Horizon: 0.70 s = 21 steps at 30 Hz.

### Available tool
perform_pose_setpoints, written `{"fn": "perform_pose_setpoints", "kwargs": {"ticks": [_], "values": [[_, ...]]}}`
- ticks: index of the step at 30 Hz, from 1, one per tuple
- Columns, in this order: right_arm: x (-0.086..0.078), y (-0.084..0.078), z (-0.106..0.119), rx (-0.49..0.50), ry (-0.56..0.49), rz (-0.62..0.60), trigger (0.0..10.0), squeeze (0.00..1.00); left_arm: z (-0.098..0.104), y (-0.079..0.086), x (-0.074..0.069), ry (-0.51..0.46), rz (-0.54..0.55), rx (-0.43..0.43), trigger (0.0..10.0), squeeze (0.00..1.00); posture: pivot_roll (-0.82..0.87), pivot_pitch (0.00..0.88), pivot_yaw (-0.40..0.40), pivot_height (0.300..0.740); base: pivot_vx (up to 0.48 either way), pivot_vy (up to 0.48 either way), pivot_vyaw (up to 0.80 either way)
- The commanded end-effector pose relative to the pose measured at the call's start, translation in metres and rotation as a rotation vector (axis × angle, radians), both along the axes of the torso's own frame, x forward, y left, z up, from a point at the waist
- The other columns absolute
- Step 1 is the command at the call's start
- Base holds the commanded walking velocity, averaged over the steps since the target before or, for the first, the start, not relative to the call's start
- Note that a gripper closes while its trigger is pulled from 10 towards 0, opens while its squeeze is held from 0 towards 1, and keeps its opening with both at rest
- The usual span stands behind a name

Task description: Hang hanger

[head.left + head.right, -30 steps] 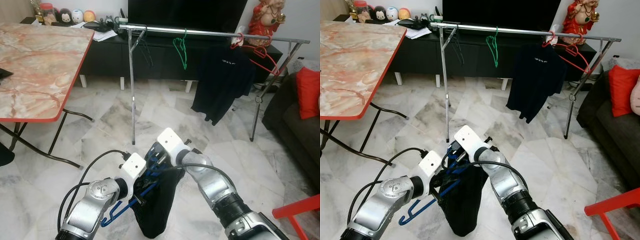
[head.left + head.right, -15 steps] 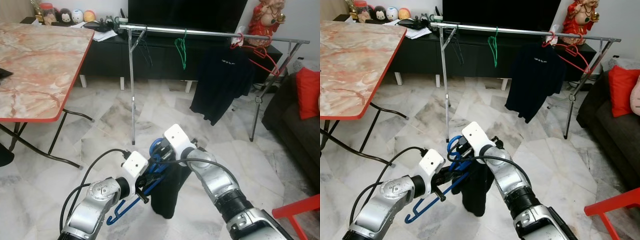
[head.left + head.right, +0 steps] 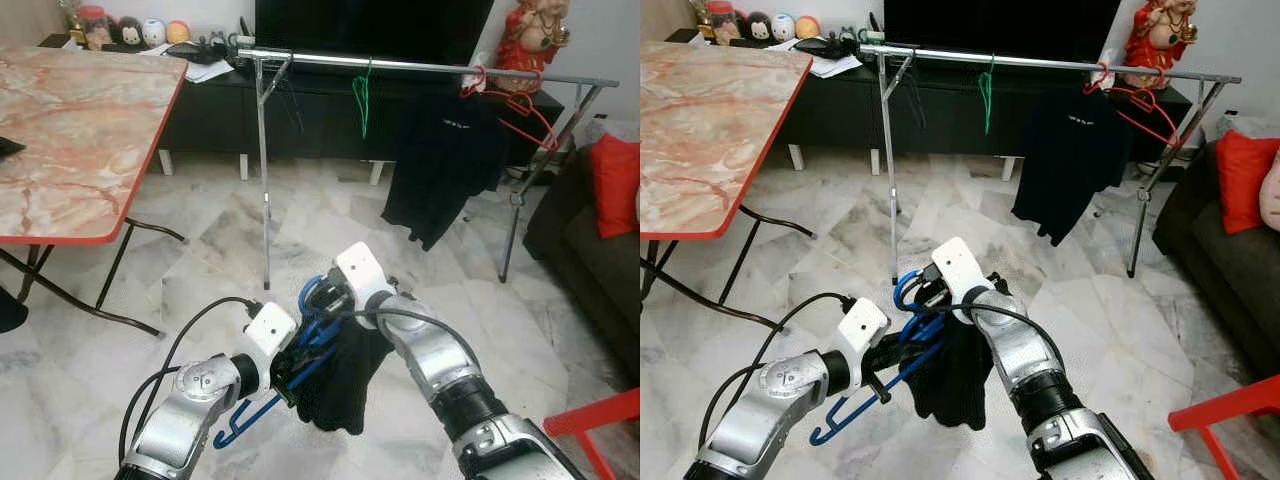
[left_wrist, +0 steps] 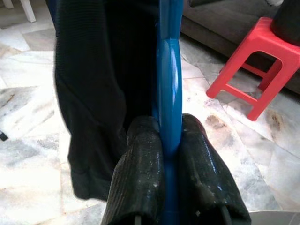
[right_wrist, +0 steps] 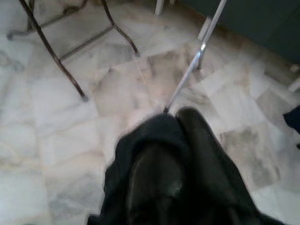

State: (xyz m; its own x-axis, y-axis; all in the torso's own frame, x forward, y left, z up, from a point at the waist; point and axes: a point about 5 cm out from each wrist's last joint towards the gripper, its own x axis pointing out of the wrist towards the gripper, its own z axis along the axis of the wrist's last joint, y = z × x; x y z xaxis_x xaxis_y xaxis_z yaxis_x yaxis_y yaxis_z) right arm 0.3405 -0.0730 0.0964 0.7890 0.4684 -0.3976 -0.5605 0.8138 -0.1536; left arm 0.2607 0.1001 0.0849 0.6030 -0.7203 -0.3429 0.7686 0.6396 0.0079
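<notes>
Left gripper [image 4: 169, 154] clamped tight on blue plastic hanger [image 4: 168, 70]; right gripper [image 5: 176, 154] pinching crumpled black cloth garment [image 3: 345, 375], seen close from right wrist.

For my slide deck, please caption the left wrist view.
Left gripper shut on the blue hanger, black garment draped alongside.

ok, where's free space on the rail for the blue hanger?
Bare rail runs between the dark hanger by the left upright and the green hanger, and on to the black shirt. The right end is crowded by red hangers. Left pincer grips the blue hanger.
</notes>
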Motion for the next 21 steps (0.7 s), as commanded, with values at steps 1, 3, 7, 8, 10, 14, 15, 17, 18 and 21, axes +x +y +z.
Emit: {"fn": "perform_pose_setpoints", "kwargs": {"ticks": [1,3,7,8,10,14,15,17,18,21], "values": [[0.006,0.006,0.018,0.057,-0.039,0.005,10.0,0.0,0.005,-0.014,-0.002,-0.035,-0.062,-0.024,10.0,0.0,0.02,0.0,-0.154,0.74,0.0,0.0,0.0],[0.006,0.008,0.018,0.08,-0.027,0.003,10.0,0.0,0.005,-0.015,-0.002,-0.037,-0.064,-0.026,10.0,0.0,0.02,0.0,-0.155,0.74,0.0,0.0,0.0],[0.005,0.01,0.018,0.093,-0.02,-0.001,10.0,0.0,0.005,-0.017,-0.002,-0.04,-0.064,-0.028,10.0,0.0,0.02,0.0,-0.155,0.74,0.0,0.0,0.0],[0.004,0.011,0.017,0.087,-0.018,0.008,10.0,0.0,0.005,-0.017,-0.002,-0.041,-0.063,-0.027,10.0,0.0,0.02,0.0,-0.155,0.74,0.0,0.0,0.0],[0.004,0.011,0.017,0.087,-0.017,0.012,10.0,0.0,0.004,-0.017,-0.002,-0.042,-0.063,-0.027,10.0,0.0,0.02,0.0,-0.155,0.74,0.0,0.0,0.0],[0.003,0.011,0.016,0.085,-0.014,0.014,10.0,0.0,0.004,-0.018,-0.002,-0.042,-0.064,-0.03,10.0,0.0,0.02,0.0,-0.155,0.74,0.0,0.0,0.0],[0.003,0.011,0.017,0.088,-0.015,0.014,10.0,0.0,0.004,-0.018,-0.002,-0.042,-0.065,-0.031,10.0,0.0,0.02,0.0,-0.155,0.74,0.0,0.0,0.0],[0.004,0.013,0.019,0.093,-0.018,0.02,10.0,0.0,0.005,-0.02,-0.001,-0.044,-0.066,-0.033,10.0,0.0,0.02,0.0,-0.159,0.74,0.0,0.0,0.0],[0.004,0.014,0.02,0.097,-0.02,0.025,10.0,0.0,0.005,-0.021,-0.001,-0.047,-0.066,-0.038,10.0,0.0,0.02,0.0,-0.16,0.74,0.0,0.0,0.0],[0.004,0.016,0.022,0.102,-0.02,0.033,10.0,0.0,0.007,-0.023,0.0,-0.052,-0.068,-0.047,10.0,0.0,0.01,0.0,-0.164,0.74,0.0,0.0,0.0]]}}
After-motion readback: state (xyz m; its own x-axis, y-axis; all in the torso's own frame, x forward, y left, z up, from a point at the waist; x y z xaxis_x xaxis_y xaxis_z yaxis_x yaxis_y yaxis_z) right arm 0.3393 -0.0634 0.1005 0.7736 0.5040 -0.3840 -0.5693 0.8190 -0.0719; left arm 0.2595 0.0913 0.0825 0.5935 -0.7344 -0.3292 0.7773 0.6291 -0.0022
